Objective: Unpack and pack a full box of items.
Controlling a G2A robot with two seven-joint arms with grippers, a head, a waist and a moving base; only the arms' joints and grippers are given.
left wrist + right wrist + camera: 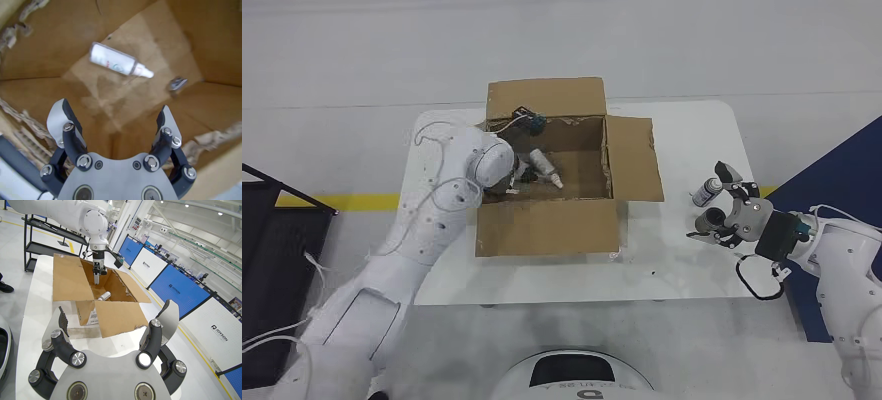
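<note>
An open cardboard box (547,225) stands in the middle of the white table (687,130), flaps spread. On its floor lie a white bottle (115,60) with a narrow tip and a small metallic piece (176,84). My left gripper (114,103) hangs open inside the box, above the floor and short of the bottle, holding nothing. The right wrist view shows that left gripper (96,275) pointing down into the box (75,283) over the bottle (105,295). My right gripper (714,205) is open over the table's right side, beside a small grey can (704,192).
The box's right flap (634,160) lies flat toward the right arm. A black rack (272,230) stands off the table's left. Blue panels (177,289) line the floor beyond the table's right side. A second, dark can stands right next to the grey can.
</note>
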